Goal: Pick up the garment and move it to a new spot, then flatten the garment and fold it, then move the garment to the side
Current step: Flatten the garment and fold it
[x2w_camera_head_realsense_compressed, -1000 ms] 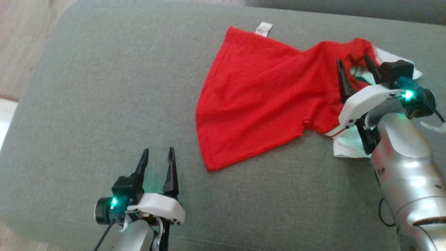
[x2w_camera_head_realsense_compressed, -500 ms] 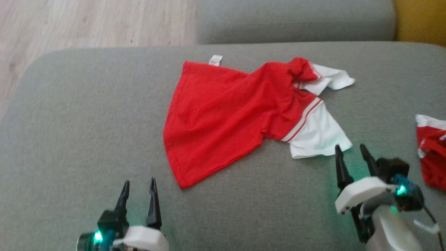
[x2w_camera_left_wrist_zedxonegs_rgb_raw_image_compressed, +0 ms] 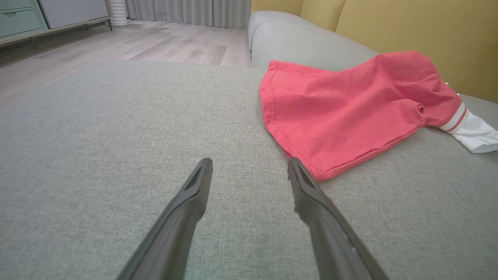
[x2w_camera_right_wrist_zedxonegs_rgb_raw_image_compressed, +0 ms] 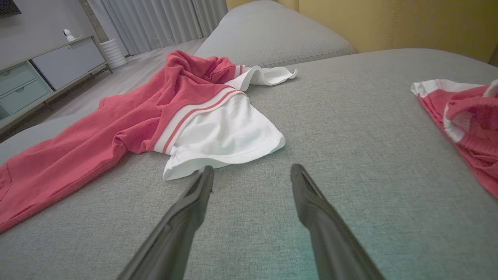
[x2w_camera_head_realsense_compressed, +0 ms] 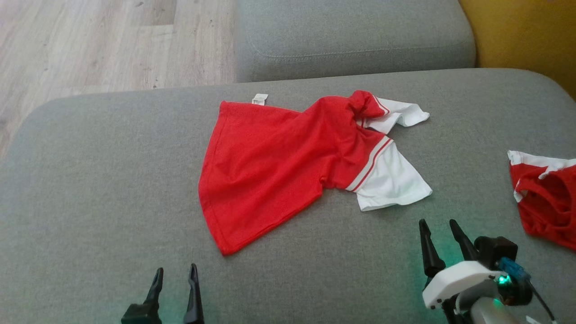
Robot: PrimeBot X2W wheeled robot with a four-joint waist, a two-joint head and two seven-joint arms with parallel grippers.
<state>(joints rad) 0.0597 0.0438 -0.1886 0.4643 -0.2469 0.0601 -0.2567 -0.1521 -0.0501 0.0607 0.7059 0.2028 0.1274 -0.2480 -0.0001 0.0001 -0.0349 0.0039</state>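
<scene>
We see the red T-shirt lying about in the middle of the grey sofa cushion. It is not flat: the body is wrinkled and lies slanted. Its hem is turned to the left, and its white sleeves are on the right. The near sleeve is spread open on the cushion, and the far sleeve is curled and partly under the bunched red collar area. A small white label sticks out at the far corner of the hem.

The left gripper is at the near left, over bare cushion. Its two fingers stand apart and hold nothing, and it is near the closest corner of the hem but not on it. The right gripper is at the near right. Its fingers are also apart and empty, and their tips point at the near sleeve, close to it without touching.

A second red and white garment lies at the right edge, well apart from the T-shirt. Beyond the cushion we see the wooden floor and a yellow backrest.
</scene>
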